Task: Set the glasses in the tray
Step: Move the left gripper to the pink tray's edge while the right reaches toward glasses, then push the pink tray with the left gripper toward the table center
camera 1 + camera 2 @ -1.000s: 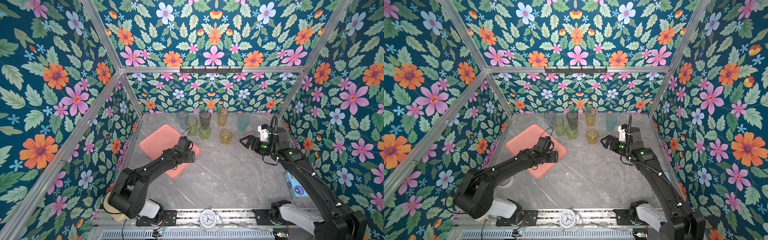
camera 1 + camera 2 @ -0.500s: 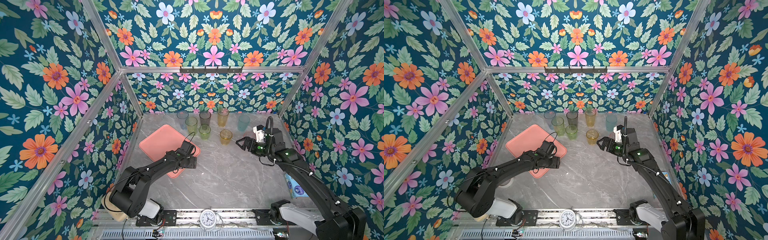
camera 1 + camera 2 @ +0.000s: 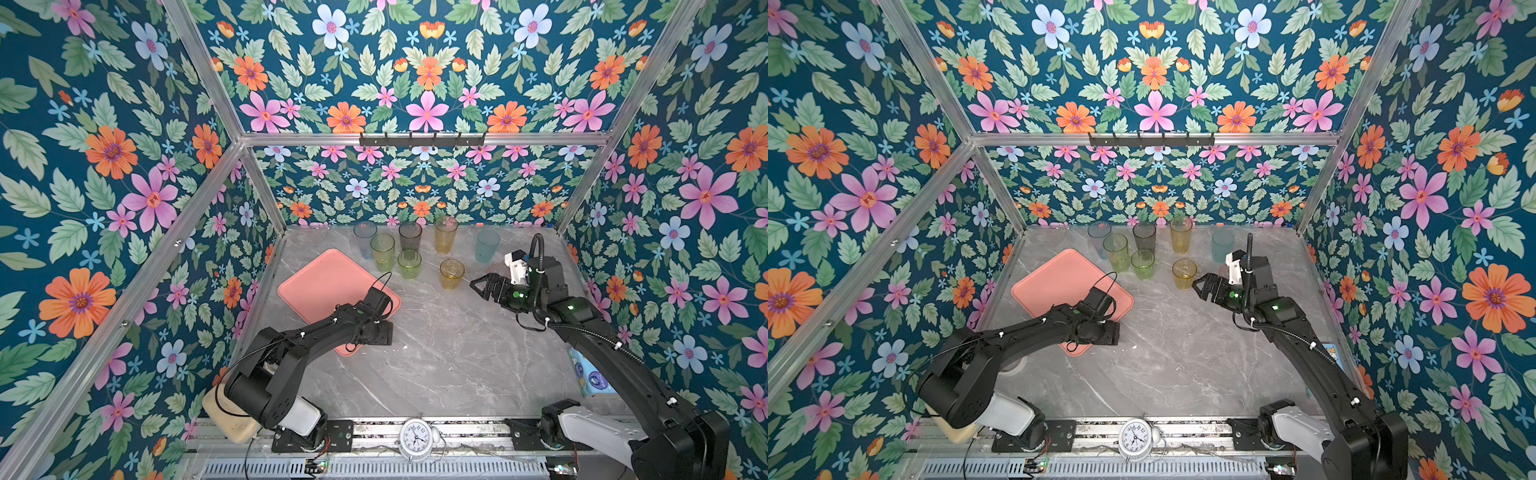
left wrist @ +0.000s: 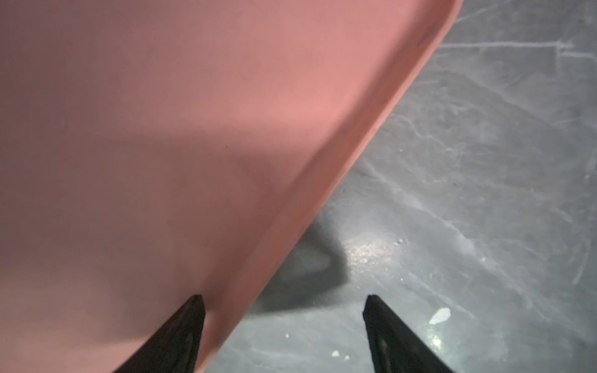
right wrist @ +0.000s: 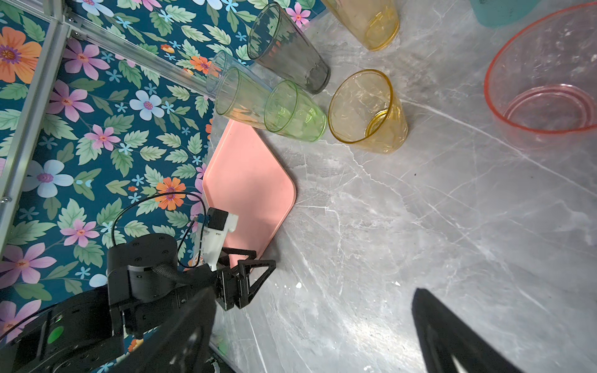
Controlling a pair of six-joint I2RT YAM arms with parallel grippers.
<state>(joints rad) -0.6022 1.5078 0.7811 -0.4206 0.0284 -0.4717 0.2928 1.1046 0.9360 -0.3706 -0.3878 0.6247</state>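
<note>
While both end effectors hang with jaws apart and empty, the left end effector [image 4: 283, 302] is low at a straight edge of the salmon-pink tray [image 3: 328, 278]: one fingertip [image 4: 190, 319] over its rim, the other over the counter [image 3: 436, 365]; if it touches, I cannot tell. Just ahead of the right end effector [image 3: 478, 289] stands the short amber glass [image 3: 451, 274], apart from it. Beside it the pink glass [image 5: 546, 93] is cut off in the wrist view and mostly hidden in both top views. The other glasses [image 3: 410, 237] stand further ahead on the counter, outside the tray.
</note>
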